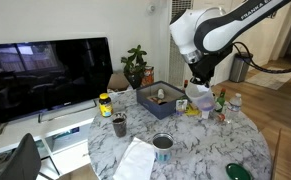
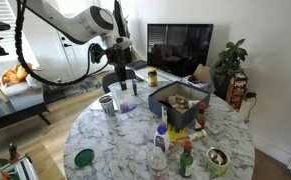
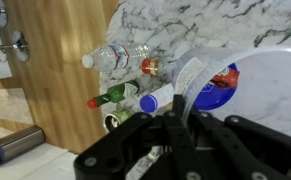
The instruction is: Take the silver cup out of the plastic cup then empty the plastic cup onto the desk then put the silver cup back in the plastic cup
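My gripper (image 1: 197, 88) (image 2: 122, 82) (image 3: 190, 125) is shut on the rim of the plastic cup (image 1: 196, 100) (image 2: 125, 95) (image 3: 188, 82) and holds it tilted above the desk (image 1: 200, 150) (image 2: 125, 145) (image 3: 185, 25). In the wrist view a blue and red thing (image 3: 217, 92) shows at the cup's bottom. The silver cup (image 1: 162, 143) (image 2: 107, 102) stands upright on the desk by itself, apart from the plastic cup.
A grey-blue box (image 1: 157, 98) (image 2: 180, 100) of items stands mid-desk. Several bottles (image 1: 222, 105) (image 2: 163, 150) (image 3: 120, 55) stand near the edge. A dark brown cup (image 1: 118, 124), a white cloth (image 1: 137, 160) and a green lid (image 1: 235, 171) (image 2: 83, 157) also lie on the desk.
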You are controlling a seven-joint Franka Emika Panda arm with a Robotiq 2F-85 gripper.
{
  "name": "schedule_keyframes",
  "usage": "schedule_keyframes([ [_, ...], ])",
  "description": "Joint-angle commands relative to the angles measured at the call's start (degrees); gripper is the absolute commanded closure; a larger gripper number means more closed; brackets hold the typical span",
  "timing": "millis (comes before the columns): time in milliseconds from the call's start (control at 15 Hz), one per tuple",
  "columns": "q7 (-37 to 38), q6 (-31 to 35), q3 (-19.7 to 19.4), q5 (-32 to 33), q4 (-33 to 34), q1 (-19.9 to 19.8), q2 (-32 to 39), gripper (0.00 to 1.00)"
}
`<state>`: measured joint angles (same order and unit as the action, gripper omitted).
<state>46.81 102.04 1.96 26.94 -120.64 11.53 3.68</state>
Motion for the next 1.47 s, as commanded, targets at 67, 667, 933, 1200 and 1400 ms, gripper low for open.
schedule_keyframes([
  [67, 1.6, -3.3, 3.5, 3.6, 1.6, -0.3, 0.3, 0.94],
  [667, 7.7, -13.4, 6.2, 16.2, 4.3, 2.4, 1.9, 0.99],
  [933, 10.5, -22.4, 9.4, 23.8, 5.9, 4.5, 3.5, 0.99],
  [1200, 12.5, -30.0, 11.5, 32.0, 6.5, 6.4, 6.0, 0.99],
  [1400, 13.4, -34.9, 12.2, 38.5, 6.3, 7.5, 7.8, 0.99],
])
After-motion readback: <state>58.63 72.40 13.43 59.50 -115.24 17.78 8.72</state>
